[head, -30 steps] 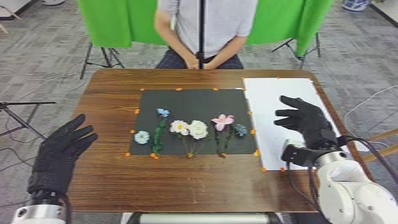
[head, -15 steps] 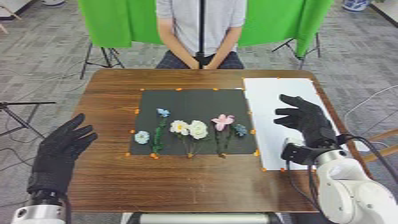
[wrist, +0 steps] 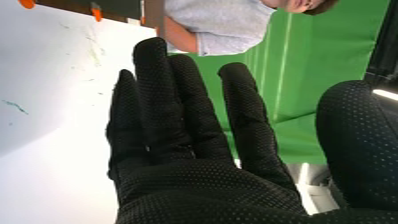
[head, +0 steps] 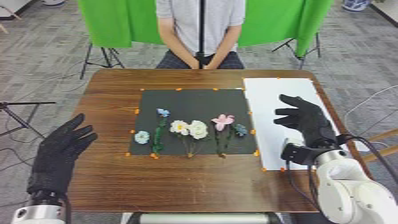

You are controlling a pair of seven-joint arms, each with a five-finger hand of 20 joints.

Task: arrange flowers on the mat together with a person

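Flowers (head: 197, 129) lie on the black mat (head: 189, 101), stems toward you, left of your right hand (head: 311, 120), its fingers wide, empty. Rightmost blue bloom (head: 241, 130) looks nearest it; your left hand (head: 60, 150) is only slightly open.

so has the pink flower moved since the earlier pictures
No, the pink flower lies at the same spot on the black mat, toward its right side.

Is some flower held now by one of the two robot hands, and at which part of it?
No, the left hand and the right hand hold nothing.
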